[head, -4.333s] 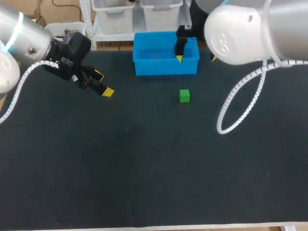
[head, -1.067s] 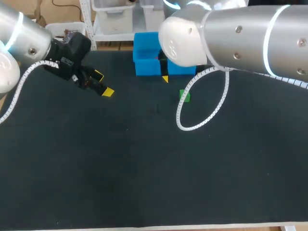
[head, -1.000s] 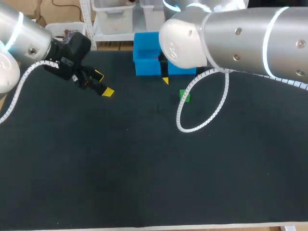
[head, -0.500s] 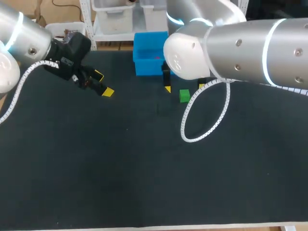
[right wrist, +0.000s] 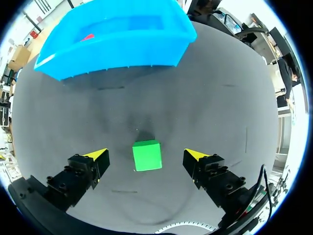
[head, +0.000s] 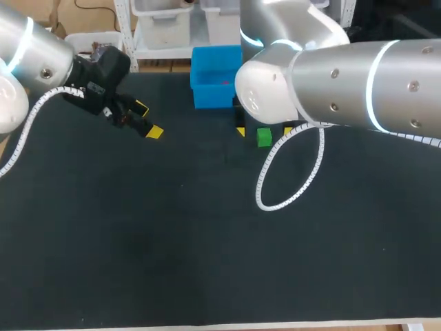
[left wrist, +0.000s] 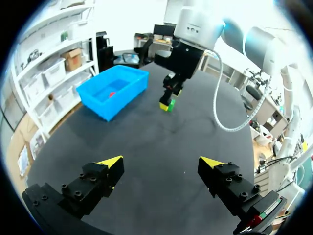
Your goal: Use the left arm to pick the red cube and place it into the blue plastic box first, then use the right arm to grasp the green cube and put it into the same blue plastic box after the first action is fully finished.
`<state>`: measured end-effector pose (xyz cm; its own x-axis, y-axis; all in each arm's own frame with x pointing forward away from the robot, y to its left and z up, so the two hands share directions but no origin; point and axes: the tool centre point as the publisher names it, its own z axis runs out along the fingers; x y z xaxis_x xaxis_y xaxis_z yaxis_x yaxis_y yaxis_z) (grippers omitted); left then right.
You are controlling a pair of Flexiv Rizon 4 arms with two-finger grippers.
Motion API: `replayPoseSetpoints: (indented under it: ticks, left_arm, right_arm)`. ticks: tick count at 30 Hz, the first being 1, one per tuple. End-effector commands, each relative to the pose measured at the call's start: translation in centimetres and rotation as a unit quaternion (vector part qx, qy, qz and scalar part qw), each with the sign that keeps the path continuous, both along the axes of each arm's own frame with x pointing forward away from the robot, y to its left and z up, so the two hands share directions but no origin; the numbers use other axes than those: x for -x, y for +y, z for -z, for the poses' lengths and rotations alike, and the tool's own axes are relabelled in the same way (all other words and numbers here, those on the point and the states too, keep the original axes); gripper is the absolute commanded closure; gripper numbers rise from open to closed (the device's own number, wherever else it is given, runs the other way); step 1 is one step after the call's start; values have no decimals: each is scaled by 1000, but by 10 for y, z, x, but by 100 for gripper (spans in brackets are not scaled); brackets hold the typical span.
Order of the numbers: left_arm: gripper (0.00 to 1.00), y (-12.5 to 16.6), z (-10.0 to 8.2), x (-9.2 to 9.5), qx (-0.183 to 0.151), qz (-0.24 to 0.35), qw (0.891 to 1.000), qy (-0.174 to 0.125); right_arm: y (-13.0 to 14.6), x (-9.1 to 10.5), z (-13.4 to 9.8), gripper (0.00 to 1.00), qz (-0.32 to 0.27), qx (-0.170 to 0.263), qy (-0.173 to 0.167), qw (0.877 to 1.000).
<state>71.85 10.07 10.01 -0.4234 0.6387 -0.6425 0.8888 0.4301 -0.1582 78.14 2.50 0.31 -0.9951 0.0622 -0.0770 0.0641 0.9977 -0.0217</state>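
Squarely flat on the dark desk [right wrist: 222,105], the small green cube [right wrist: 146,155] sits untouched between the right gripper's [right wrist: 145,154] wide-spread fingers [right wrist: 85,169], side faces nearly toward them, while the small red cube [right wrist: 87,37] lies inside the blue plastic box [right wrist: 112,55] and the left gripper [left wrist: 161,164] gapes empty.

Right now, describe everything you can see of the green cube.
The green cube is a small, bright green block with flat, plain faces and crisp edges, matte like plastic or foam. It sits flat on the dark table, apart from the blue plastic box ahead of it. The right tool is open around it, one yellow-tipped finger on each side, neither touching it.
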Motion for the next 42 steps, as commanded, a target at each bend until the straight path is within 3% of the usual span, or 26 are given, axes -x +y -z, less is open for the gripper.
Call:
replayPoseSetpoints:
  ticks: [1,14,15,16,17,30,42]
  left_arm:
    - [0,1,1,0,3,1,1000,-2]
    - [0,1,1,0,3,1,1000,-2]
    - [0,1,1,0,3,1,1000,-2]
    - [0,1,1,0,3,1,1000,-2]
    - [0,1,1,0,3,1,1000,-2]
    - [0,1,1,0,3,1,1000,-2]
    - [0,1,1,0,3,1,1000,-2]
  right_arm:
    - [4,-5,6,0,5,4,6,1000]
    - [3,2,22,0,12,6,25,1000]
    - [3,2,23,24,14,5,26,1000]
    - [3,2,23,72,15,5,26,1000]
    - [3,2,23,100,15,5,27,1000]
    - [2,7,22,100,11,7,28,1000]
    - [-18,14,-15,100,8,19,17,1000]
